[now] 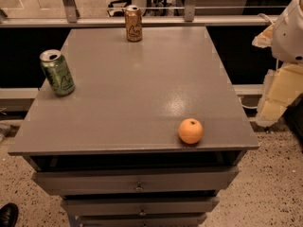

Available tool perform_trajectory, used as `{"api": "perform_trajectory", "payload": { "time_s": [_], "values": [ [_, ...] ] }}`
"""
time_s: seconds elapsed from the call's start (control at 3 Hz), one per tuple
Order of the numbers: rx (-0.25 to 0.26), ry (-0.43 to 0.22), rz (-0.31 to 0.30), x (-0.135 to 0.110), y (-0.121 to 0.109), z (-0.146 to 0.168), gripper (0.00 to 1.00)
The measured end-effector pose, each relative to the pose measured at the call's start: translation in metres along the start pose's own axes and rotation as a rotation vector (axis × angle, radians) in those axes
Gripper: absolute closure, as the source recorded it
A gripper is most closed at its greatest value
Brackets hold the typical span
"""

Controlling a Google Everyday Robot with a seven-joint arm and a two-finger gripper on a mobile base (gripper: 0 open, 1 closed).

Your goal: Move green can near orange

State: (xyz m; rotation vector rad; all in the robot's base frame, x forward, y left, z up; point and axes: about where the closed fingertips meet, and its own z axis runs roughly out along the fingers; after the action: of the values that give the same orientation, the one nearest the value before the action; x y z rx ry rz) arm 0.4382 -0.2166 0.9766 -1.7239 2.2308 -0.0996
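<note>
Far out at the right edge of the view, the pale yellowish, blocky gripper (278,96) hangs beside the right side of the table, off its surface and touching nothing, below a rounded white arm housing (289,30). The gripper is fully open. Closest to it, off toward the left of the view and nearer the camera, sits the orange (191,131), a round fruit with a small dark stem dimple. It rests by the front right corner of the flat grey table (142,93). Farther from the gripper, at the table's back edge, an upright orange-brown metal can (133,23) with a silver top stands alone. Farthest from the gripper, at the opposite edge of the tabletop, is the small green can (57,73) with pale yellowish markings and a silver top. It stands upright, well apart from the orange and from the other can. Below the tabletop, grey drawers (138,181) with small knobs face the camera.
</note>
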Motion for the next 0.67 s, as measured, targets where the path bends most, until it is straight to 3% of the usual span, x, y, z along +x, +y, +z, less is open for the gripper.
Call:
{"api": "perform_trajectory", "payload": {
  "time_s": [0.67],
  "values": [
    [0.002,-0.036,-0.007,-0.0075,-0.0039,0.0047,0.00]
  ]
}}
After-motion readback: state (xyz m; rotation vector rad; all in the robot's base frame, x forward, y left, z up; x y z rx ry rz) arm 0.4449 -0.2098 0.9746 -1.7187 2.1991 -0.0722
